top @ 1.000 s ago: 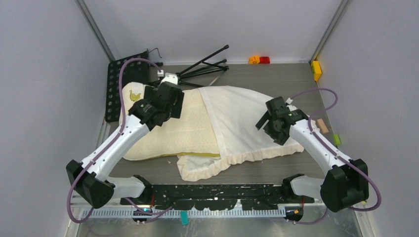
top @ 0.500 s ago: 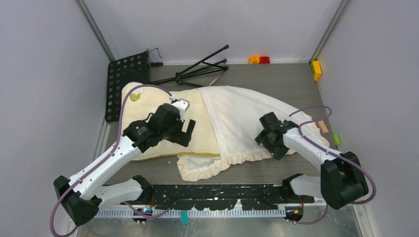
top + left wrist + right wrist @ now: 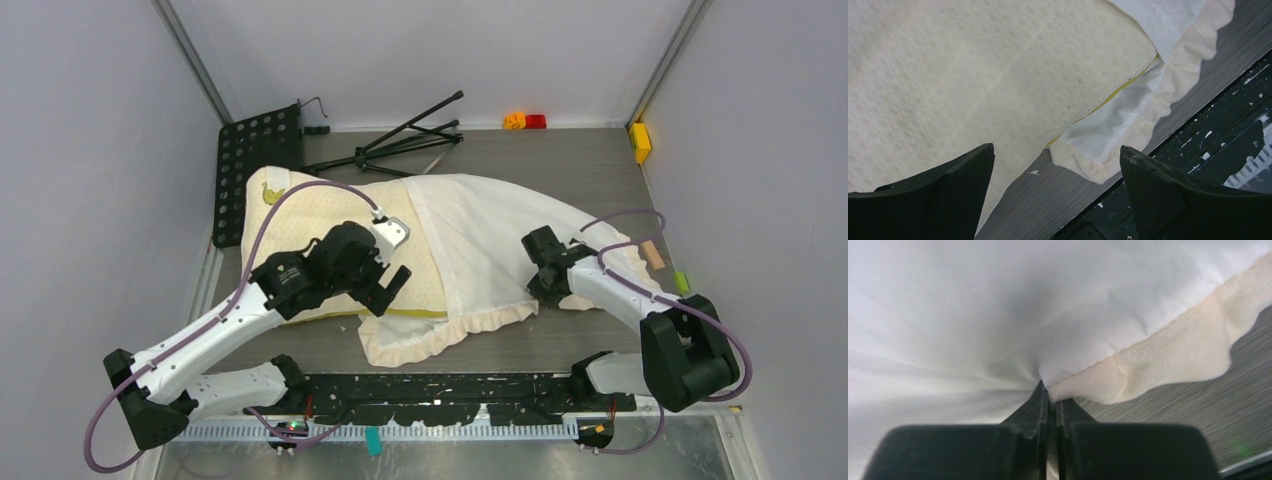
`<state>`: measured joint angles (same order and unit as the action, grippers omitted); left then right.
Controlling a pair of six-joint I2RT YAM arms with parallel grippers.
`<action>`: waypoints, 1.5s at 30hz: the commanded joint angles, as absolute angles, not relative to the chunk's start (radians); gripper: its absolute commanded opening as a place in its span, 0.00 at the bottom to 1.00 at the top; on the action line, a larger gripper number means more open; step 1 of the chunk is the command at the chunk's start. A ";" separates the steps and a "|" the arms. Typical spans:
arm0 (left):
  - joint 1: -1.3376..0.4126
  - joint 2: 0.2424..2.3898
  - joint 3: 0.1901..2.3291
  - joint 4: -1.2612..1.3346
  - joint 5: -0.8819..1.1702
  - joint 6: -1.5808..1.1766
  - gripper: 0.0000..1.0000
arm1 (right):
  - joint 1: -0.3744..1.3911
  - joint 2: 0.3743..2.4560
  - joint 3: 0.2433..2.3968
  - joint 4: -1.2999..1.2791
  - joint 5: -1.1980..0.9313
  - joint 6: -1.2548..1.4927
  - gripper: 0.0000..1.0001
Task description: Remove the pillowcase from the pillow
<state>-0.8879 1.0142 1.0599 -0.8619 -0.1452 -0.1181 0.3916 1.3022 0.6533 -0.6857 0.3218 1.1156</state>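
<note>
At the near edge of the bench [image 3: 580, 170], the ruffled border [image 3: 420, 340] of the pillowcase [image 3: 490, 225] spills loose past the near corner of the pillow [image 3: 300, 205], where the cover's mouth gapes. The left claw [image 3: 1055, 150] hangs wide open just above that corner, probably placed to pin the pillow down. Toward the right edge, the right claw [image 3: 1050, 395] is pinched tight on the pillowcase where smooth cloth meets frill, a hold suited to dragging the cover rightward. The pillow's left half lies bare and its right half seems sheathed. A folded tripod [image 3: 365, 152] lies along the far edge.
</note>
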 commanded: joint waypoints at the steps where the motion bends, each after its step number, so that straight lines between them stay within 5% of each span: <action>1: -0.916 1.025 1.130 -0.882 -0.088 -0.034 0.98 | 0.389 1.237 0.803 -0.720 0.444 1.017 0.00; 13: -0.994 1.055 1.091 -0.837 -0.118 0.019 0.95 | 0.302 1.016 1.020 -0.773 0.535 0.805 0.00; 34: -1.151 1.174 0.959 -0.630 -0.186 -0.018 1.00 | 0.133 1.026 1.107 -0.825 0.479 0.738 0.00; 45: -1.172 1.361 0.915 -0.403 -0.458 0.032 1.00 | 0.127 1.044 1.092 -0.812 0.423 0.753 0.00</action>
<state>-1.1698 1.3178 0.9245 -0.5713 -0.3149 0.0067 0.1352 1.0481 1.0649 -0.8444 0.4194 0.7559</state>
